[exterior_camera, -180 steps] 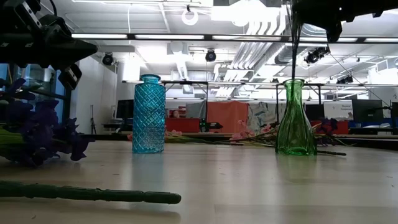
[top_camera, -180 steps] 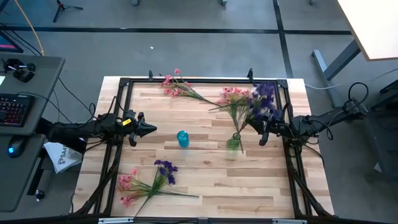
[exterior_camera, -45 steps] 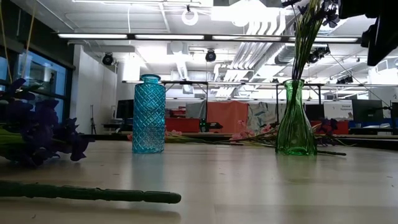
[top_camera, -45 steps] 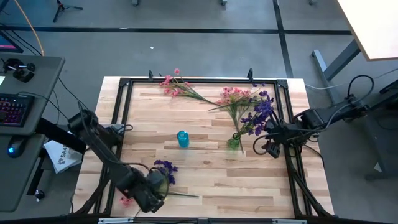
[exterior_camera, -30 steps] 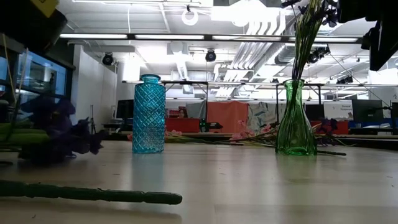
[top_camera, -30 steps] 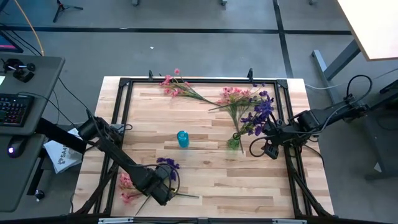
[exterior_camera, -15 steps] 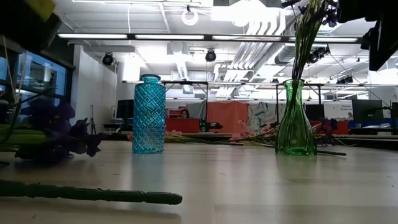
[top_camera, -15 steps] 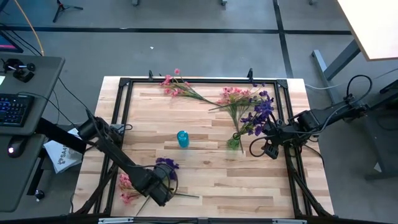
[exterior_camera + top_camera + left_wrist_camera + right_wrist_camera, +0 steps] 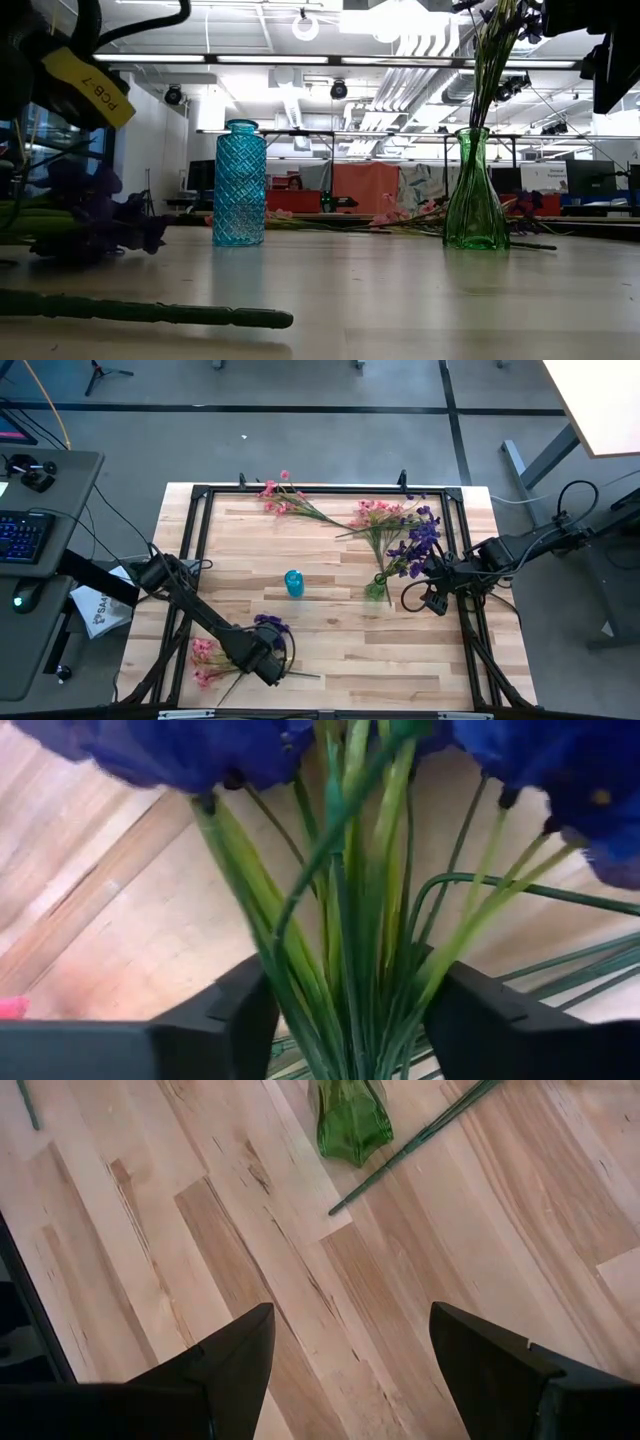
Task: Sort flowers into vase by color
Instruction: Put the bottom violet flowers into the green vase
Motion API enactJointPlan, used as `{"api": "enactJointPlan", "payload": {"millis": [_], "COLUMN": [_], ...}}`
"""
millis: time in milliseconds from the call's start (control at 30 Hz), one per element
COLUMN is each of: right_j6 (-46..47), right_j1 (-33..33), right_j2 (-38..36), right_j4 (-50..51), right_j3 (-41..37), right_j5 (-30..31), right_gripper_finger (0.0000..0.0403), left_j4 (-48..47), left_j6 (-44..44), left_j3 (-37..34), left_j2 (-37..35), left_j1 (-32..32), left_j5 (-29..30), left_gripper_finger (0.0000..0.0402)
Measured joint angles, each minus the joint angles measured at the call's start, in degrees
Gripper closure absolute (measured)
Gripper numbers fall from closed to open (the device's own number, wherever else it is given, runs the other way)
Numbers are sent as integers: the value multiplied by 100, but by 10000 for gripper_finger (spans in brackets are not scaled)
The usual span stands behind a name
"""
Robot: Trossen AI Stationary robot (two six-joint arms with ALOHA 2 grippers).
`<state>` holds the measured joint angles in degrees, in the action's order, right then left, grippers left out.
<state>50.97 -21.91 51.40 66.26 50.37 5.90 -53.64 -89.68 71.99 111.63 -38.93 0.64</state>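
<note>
A bunch of purple flowers [image 9: 268, 628] lies on the table near its front left; its thin green stems [image 9: 350, 970] run between the fingers of my left gripper [image 9: 350, 1005], which stands low over the bunch [image 9: 262, 658], jaws apart. A pink bunch [image 9: 205, 655] lies beside it. A green vase [image 9: 377, 590] at the right holds a purple sprig [image 9: 420, 540]. A blue vase [image 9: 293, 582] stands mid-table. My right gripper [image 9: 418, 598] hovers open just right of the green vase [image 9: 350, 1120], with nothing between its fingers. My left gripper has one finger [image 9: 235, 1020] on each side of the purple bunch's stems [image 9: 330, 950], just below the blossoms, coming from above and lying across them. The stems fill the gap between the fingers; whether the fingers touch them I cannot tell. The bunch lies on the table.
More pink flowers [image 9: 378, 515] lie at the far edge [image 9: 280, 495] and beside the green vase, stems on the wood. The pink bunch's green stem [image 9: 150, 312] lies near the front edge. A black frame [image 9: 330, 488] rims the table. Bare wood lies between the vases and the front right.
My left gripper has come lower over the purple bunch and shifted toward the table's front edge; its wrist with a yellow tag now shows in the low view. The bunch has stayed where it was. My right arm has moved sideways and lower, and its gripper has opened wider.
</note>
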Motion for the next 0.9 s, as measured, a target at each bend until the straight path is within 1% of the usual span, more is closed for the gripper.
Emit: {"api": "enactJointPlan", "payload": {"millis": [67,167,200,233,333,400,500,600,733,800,867,900], "right_j6": [-1,-121,-209,-280,-342,-347,-348,-346,-218,-86,19,23], "right_j1": [0,0,0,0,0,0,0,0,0,0,0,0], "right_j2": [0,-2,-2,-2,-23,-88,-215,-362,-501,-541,-546,-544], "right_j4": [0,-2,-2,-2,-39,-192,-431,-532,-530,-546,-573,-614], "right_j3": [0,0,0,0,0,1,84,353,857,1121,1349,1454], "right_j5": [2,1,2,0,-9,-75,-316,-430,-338,-105,178,323], "right_gripper_finger": [142,142,144,147,161,174,193,209,225,230,233,234], "left_j4": [-34,-276,-358,-460,-804,-814,-576,-249,375,967,1784,2245], "left_j6": [75,190,243,269,452,749,1427,1900,2599,3397,4508,5066], "left_j3": [0,-7,-7,-5,-5,-5,-4,-3,4,4,4,4], "left_j2": [-37,-301,-455,-644,-1360,-1936,-2850,-3665,-4413,-4570,-4586,-4548], "left_j1": [-41,-95,-112,-130,-168,-169,-169,-125,211,496,860,1052], "left_j5": [10,183,303,425,837,1142,1669,2290,3314,3705,3785,3726], "left_gripper_finger": [263,351,375,385,379,382,394,396,396,397,397,397]}}
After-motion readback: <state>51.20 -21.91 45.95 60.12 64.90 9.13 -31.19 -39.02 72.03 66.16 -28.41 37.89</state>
